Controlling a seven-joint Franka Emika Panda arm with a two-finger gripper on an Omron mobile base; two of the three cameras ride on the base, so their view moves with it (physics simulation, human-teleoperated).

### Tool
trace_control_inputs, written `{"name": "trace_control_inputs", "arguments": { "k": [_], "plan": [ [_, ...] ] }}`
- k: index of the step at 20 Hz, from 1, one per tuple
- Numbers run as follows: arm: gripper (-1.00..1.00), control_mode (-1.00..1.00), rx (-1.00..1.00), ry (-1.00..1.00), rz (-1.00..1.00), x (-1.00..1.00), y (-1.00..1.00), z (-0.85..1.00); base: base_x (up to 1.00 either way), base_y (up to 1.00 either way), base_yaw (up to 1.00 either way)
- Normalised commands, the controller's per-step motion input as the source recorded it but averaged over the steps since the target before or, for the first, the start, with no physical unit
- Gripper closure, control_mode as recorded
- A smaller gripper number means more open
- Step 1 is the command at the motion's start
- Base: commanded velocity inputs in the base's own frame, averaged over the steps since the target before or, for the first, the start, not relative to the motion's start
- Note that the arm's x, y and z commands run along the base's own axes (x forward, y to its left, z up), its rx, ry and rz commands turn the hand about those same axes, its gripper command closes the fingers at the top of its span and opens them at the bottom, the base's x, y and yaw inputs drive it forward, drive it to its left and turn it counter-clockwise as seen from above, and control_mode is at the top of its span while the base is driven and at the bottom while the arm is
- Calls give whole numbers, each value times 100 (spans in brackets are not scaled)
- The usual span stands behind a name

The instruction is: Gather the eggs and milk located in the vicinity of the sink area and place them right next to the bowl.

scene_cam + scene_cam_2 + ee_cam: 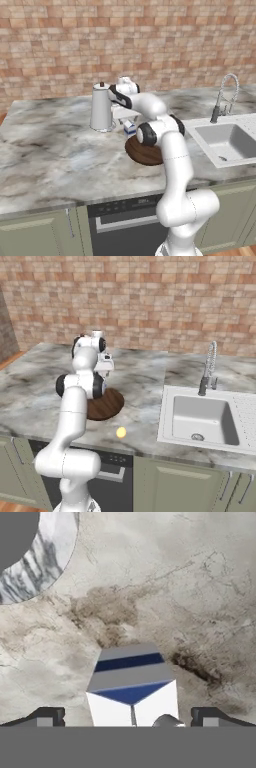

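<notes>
So the milk (129, 128) looks pretty much sorted: the little carton stands on the counter (50, 150) just beside the bowl (142, 151), between it and the tall jug (101, 107). In the hand view the gripper (127, 717) sits right above the carton with its fingertips (47, 716) spread wide on either side, not touching it, so the claw is open and holding nothing. Judging from that, half the job is done.

The egg (121, 432) is what's left. It lies on the counter near the front edge, between the bowl and the sink (205, 418), a bit apart from the bowl. Whether that counts as "right next to" is doubtful, so it probably needs a pick and a nudge closer.
</notes>
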Motion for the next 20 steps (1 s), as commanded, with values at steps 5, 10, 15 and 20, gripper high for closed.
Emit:
{"name": "trace_control_inputs", "arguments": {
  "k": [5, 10, 15, 20],
  "plan": [
    [-100, -100, 0, 8, 0, -3, 0, -24, 0, 0, 0],
    [-100, -100, 0, 9, 0, -3, 0, -20, 0, 0, 0],
    [100, -100, 0, 12, 0, 0, 0, -13, 0, 0, 0],
    [100, -100, 0, 9, 0, -3, 0, -14, 0, 0, 0]
  ]
}}
